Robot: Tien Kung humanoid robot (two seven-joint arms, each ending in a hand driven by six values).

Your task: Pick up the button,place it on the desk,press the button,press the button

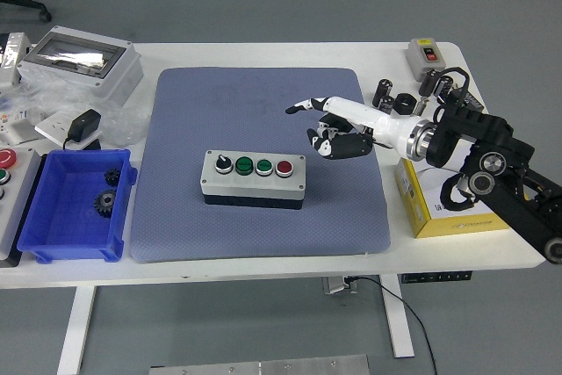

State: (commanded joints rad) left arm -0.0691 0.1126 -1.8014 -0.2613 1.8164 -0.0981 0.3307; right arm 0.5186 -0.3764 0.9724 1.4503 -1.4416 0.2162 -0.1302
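Sitting flat, grey button box (254, 178) shows 4 buttons.

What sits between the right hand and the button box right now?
Nothing: in the head view, only bare blue mat separates the right hand from the button box.

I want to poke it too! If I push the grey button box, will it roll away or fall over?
Probably neither. The button box is low, wide and flat-bottomed, so it shouldn't roll or tip. The textured blue mat under it likely grips, so it may hardly slide.
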